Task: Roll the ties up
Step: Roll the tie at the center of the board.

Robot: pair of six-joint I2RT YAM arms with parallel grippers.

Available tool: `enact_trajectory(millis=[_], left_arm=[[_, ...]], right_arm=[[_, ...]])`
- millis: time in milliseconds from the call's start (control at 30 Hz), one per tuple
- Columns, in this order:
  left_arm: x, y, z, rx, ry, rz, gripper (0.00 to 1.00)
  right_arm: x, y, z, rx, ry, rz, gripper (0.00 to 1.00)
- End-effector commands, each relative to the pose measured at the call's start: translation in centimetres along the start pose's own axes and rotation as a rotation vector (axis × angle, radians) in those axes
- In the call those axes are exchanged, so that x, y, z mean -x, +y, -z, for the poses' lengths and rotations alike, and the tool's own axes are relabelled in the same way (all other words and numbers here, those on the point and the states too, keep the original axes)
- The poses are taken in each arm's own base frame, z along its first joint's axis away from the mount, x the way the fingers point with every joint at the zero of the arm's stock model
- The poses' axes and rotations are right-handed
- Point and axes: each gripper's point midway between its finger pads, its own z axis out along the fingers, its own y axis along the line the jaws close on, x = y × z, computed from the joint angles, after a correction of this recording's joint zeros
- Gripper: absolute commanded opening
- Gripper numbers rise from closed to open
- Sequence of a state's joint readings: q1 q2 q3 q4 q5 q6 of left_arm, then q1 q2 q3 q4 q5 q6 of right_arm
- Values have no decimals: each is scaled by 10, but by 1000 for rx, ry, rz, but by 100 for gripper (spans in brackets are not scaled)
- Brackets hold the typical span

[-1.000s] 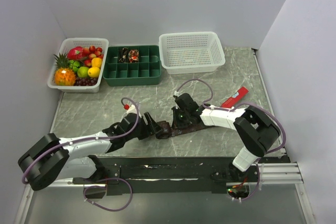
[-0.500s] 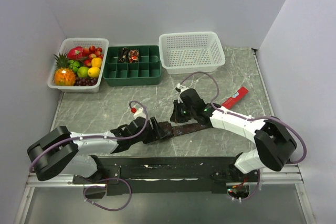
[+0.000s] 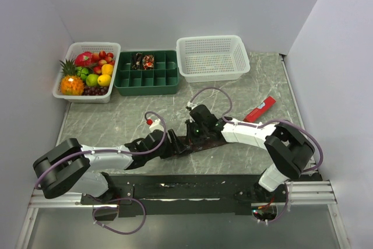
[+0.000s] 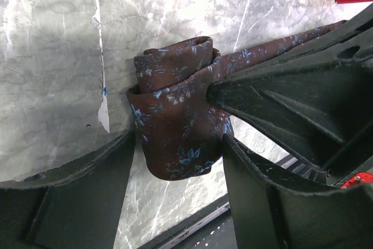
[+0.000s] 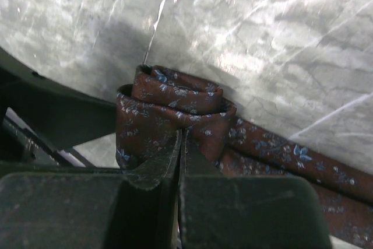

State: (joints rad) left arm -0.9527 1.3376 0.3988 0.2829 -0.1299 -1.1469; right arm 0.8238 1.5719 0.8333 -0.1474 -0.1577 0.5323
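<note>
- Tie [image 3: 205, 143] lies on the tabletop [image 3: 111, 123] just ahead of both arm bases. Its long axis runs left to right, with the left end wound into a roll [image 4: 175, 121] and the flat tail trailing right.
- Left pincer [image 4: 175, 147] reaches in from the left and straddles that roll. It is spread wide with one finger against each flank, so it appears to hold it.
- Right pincer [image 5: 179, 167] reaches along the tail from the right. It is closed tight, its tips rest against the roll's outside, and nothing shows between them.
- Both pincers meet at the roll, so any further winding must travel rightward along the tail.
- Beyond lies a red bar [image 3: 260, 108]. Farther still, a green tray [image 3: 145, 90] holds two rolled ties [image 3: 144, 60].
</note>
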Motion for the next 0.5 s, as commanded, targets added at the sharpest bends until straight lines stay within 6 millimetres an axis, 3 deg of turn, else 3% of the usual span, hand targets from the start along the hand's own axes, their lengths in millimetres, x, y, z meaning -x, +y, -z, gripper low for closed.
enact_trajectory(millis=[0,467], left_arm=[[6,7,0,35,-36,-2,67],[15,-8,-6,-65,-105,42,54]], right_arm=[[6,0,-3,-35,-17,0,0],[7,-10,7,-85,-56,-18,0]])
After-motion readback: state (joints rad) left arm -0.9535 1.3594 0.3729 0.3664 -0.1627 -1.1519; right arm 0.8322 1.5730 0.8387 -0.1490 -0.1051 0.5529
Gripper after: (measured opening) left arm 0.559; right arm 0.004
